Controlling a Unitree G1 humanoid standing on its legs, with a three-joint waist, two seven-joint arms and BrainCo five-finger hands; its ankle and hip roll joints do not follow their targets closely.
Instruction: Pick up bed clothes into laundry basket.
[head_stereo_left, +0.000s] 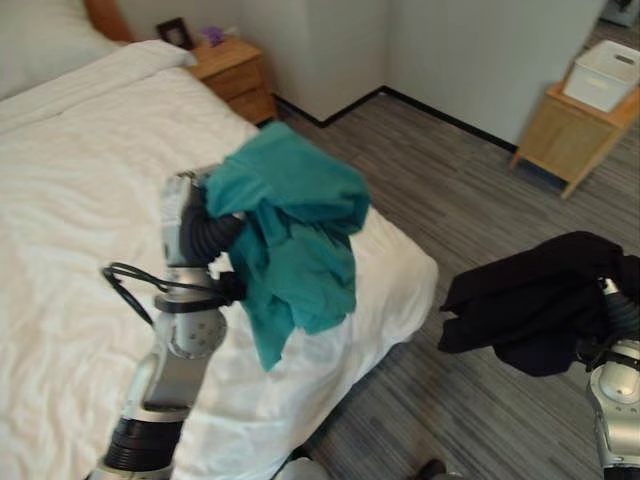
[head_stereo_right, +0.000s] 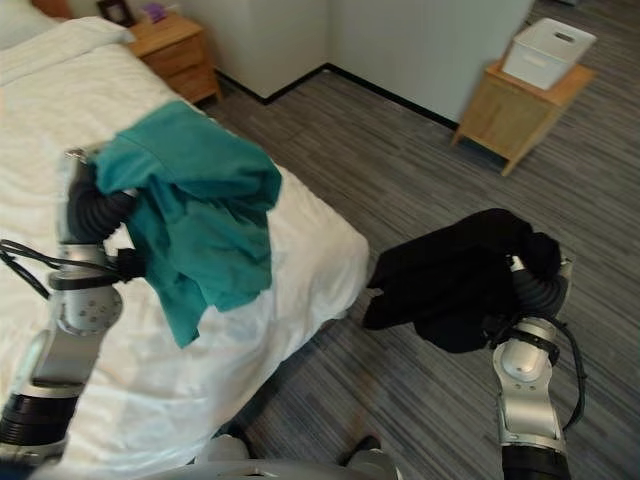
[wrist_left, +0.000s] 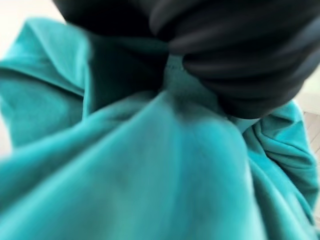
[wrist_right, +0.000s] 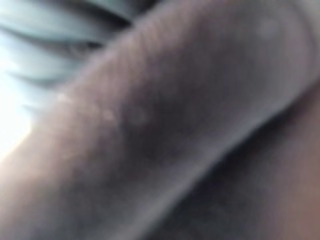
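Note:
A teal garment (head_stereo_left: 295, 225) hangs in the air over the white bed's (head_stereo_left: 70, 200) near corner, draped over my left hand (head_stereo_left: 185, 205); up close its folds (wrist_left: 150, 165) cover that hand. Off to the right, above the floor, a black garment (head_stereo_right: 455, 280) lies bunched over my right hand (head_stereo_right: 540, 288), and dark cloth (wrist_right: 175, 150) sits against that wrist camera. A white laundry basket (head_stereo_left: 603, 72) stands on a wooden side table (head_stereo_left: 570, 130) at the far right by the wall.
A wooden nightstand (head_stereo_left: 232, 70) with a picture frame stands beside the bed's head. Grey striped floor (head_stereo_left: 450, 200) runs between the bed and the side table. A grey wall with a dark skirting closes off the back.

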